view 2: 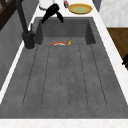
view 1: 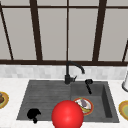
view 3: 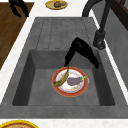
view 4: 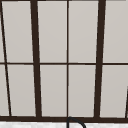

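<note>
Two robot hands hung over a dark grey sink (view 1: 45, 92) sunk into a pale, speckled desk (view 1: 12, 85), with a tiled strip and a tall window (view 1: 67, 32) of dark bars behind it. At the basin's back edge, just right of the black tap (view 1: 68, 75), the right robot hand (view 1: 88, 83) hovered with its fingers straight and pointing down, released and grasping nothing; the right side view showed it (view 3: 81, 50) above a red-rimmed plate (view 3: 58, 88) on the basin floor, its fingertips close over the tip of a banana (view 3: 62, 78) that lay beside an aubergine (view 3: 73, 80) on that plate. The left robot hand (view 1: 33, 114) floated at the front edge of the ribbed draining board, near the sink's front left corner, fingers spread open and holding nothing. A large red ball (view 1: 67, 115) showed only in the front view, partly covering the plate. Near the desk's left edge sat a yellow plate (view 1: 4, 100) bearing something brown; near the right edge sat another yellow plate (view 1: 123, 110), and behind it a white vessel (view 1: 125, 82). Beyond the desk's front edge the side views showed a brown wooden floor (view 3: 10, 37).
</note>
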Controlling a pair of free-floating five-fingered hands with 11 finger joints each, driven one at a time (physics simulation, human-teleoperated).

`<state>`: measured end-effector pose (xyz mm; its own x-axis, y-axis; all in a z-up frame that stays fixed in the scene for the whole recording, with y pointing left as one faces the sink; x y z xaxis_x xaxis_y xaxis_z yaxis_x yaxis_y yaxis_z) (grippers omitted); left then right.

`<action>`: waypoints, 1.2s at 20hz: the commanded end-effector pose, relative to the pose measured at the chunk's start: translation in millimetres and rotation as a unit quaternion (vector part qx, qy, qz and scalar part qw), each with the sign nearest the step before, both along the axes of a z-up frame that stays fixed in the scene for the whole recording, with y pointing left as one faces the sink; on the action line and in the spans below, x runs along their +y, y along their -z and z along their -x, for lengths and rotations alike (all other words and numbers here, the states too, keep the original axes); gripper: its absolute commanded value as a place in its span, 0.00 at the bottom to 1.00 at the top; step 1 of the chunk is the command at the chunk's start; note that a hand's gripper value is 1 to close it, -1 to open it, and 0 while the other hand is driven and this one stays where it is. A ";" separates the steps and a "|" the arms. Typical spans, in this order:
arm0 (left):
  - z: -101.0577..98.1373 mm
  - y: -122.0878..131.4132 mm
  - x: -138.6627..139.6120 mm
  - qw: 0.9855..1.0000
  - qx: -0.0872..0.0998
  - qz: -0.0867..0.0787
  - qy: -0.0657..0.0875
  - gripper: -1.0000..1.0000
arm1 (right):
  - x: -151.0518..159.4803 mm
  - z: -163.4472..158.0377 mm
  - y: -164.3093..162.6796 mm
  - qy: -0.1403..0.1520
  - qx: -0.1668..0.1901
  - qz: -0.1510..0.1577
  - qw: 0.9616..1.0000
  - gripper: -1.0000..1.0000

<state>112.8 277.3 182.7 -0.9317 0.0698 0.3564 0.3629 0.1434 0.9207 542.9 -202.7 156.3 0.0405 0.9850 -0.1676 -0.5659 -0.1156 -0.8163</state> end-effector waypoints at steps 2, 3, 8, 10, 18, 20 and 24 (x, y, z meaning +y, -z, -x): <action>0.0 0.0 0.0 1.000 0.000 0.000 0.000 0.50 | -7.4 20.9 1.4 -0.006 -0.011 -0.018 1.000 0.00; 0.0 0.0 0.0 1.000 0.000 0.000 0.000 0.50 | -9.4 26.6 2.1 -0.007 -0.011 -0.018 1.000 0.00; 0.0 0.0 0.0 1.000 0.000 0.000 0.000 0.50 | -13.4 45.6 4.1 -0.012 -0.010 -0.019 1.000 0.00; 0.0 0.0 0.0 1.000 0.000 0.000 0.000 0.50 | -13.9 51.0 4.8 -0.018 -0.006 -0.023 1.000 0.00; 0.0 0.0 0.0 1.000 0.000 0.000 0.000 0.50 | -27.7 98.4 3.4 -0.020 -0.035 -0.054 0.998 0.00; 0.0 0.0 0.0 1.000 0.000 0.000 0.000 0.50 | -30.1 110.6 2.8 -0.025 -0.035 -0.062 0.997 0.00; 0.0 0.0 0.0 1.000 0.000 0.000 0.000 0.50 | -36.1 139.4 -0.6 -0.023 -0.031 -0.070 0.997 0.00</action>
<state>112.8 277.3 182.7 -0.9317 0.0698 0.3564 0.3629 0.1434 0.9207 423.7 -233.5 155.6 0.0010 0.9963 -0.0861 -0.5171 -0.0732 -0.8528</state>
